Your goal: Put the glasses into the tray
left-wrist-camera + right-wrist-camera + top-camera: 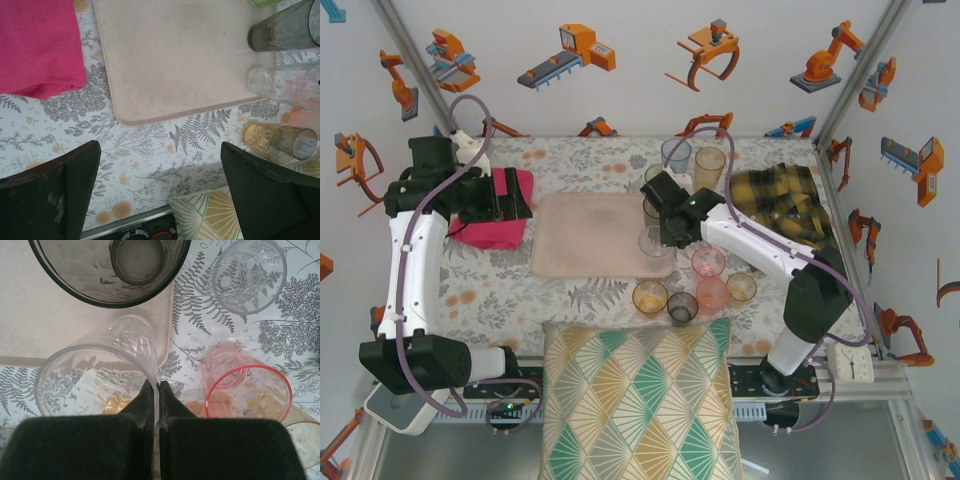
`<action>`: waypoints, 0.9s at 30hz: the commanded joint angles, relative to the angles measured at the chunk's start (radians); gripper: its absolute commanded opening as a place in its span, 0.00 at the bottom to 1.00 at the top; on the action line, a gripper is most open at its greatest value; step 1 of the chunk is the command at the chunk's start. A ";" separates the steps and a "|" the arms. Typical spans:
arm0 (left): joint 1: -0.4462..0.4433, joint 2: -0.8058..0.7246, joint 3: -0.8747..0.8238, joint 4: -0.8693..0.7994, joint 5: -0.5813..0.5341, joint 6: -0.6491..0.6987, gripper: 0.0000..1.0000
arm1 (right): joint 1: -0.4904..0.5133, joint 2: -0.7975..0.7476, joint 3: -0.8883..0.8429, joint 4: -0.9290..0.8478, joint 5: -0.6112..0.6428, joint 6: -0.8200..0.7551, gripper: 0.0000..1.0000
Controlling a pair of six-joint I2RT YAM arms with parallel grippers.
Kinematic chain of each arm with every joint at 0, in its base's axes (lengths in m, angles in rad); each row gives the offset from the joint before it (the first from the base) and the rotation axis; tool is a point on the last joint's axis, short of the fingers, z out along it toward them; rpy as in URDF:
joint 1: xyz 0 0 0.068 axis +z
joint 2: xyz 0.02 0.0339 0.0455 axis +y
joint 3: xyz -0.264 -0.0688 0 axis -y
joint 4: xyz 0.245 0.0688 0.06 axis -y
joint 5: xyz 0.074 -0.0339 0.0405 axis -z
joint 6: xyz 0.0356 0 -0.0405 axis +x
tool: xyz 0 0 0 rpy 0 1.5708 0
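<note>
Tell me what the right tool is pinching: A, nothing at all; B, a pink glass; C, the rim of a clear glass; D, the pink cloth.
C: in the right wrist view, the right tool is shut with one finger on each side of the clear glass wall.

The counter (pixel 580 160), covered in a fern-and-flower print, carries the pale tray (pixel 590 235) at its middle. A bright pink cloth (pixel 490 235) lies just left of it, and a yellow-and-black plaid cloth (pixel 785 200) at the far right. The glasses (pixel 650 297) stand along the tray's right side, in a near group and a far group.
</note>
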 commanded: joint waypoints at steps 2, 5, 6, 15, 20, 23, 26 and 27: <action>0.007 -0.024 -0.011 0.008 0.026 -0.015 0.97 | -0.001 0.000 -0.008 -0.025 0.043 0.013 0.02; 0.009 -0.026 -0.011 0.007 0.027 -0.016 0.97 | -0.002 -0.003 -0.008 -0.030 0.051 0.016 0.03; 0.009 -0.026 -0.011 0.008 0.026 -0.016 0.97 | -0.003 -0.004 -0.007 -0.029 0.051 0.017 0.03; 0.013 -0.030 -0.018 0.010 0.028 -0.017 0.97 | -0.015 -0.003 -0.001 -0.033 0.047 0.015 0.05; 0.015 -0.032 -0.019 0.011 0.028 -0.018 0.97 | -0.018 0.002 -0.001 -0.050 0.060 0.025 0.08; 0.017 -0.031 -0.020 0.011 0.033 -0.019 0.97 | -0.022 -0.006 -0.004 -0.046 0.055 0.025 0.09; 0.016 -0.031 -0.020 0.013 0.034 -0.020 0.97 | -0.025 0.000 0.004 -0.046 0.046 0.022 0.11; 0.016 -0.031 -0.019 0.014 0.034 -0.021 0.97 | -0.025 0.002 0.005 -0.047 0.043 0.023 0.12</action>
